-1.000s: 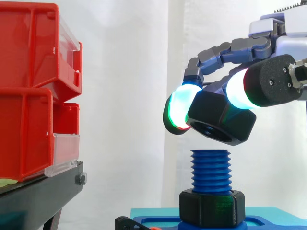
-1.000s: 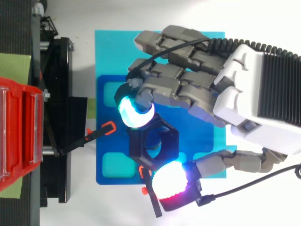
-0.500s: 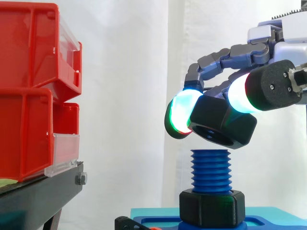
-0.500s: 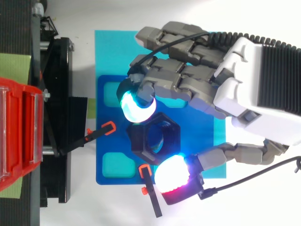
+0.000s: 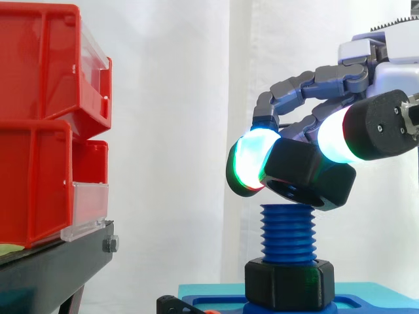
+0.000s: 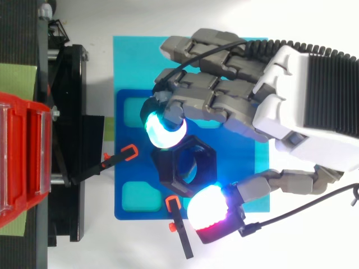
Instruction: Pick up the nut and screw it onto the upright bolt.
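Hand (image 6: 291, 106) first: the black nut (image 5: 308, 178) is pinched between glowing pads (image 5: 250, 165) pressed on opposite sides of it, with the other fingers arched above. The nut is held in the air right over the top of the upright blue bolt (image 5: 288, 230). It's so close that it can't be told from the side view whether the low rim is touching the first thread or not.

Biggest worry tbh: the nut is clearly tilted, with the right side lower than the left, and it looks to be sat a bit right of the bolt's axis. If it's pushed down and turned like that, cross-threading is pretty much asked for. The thread would be caught crooked and the nut jammed after a partial turn, or the bolt's top would just be hit by the rim.

Second thing: the grip is made at opposite sides only, so the nut can be swung around the line between the pads. One bump against the bolt could be enough for it to be tipped further or squeezed out of the pinch altogether. If it's dropped, it'd likely be caught by the blue base plate (image 5: 373, 296) next to the lower nut (image 5: 289, 282) seated at the bolt's foot. Or it'd be bounced off onto the white surface (image 6: 112, 252), where a fresh pick would be needed.
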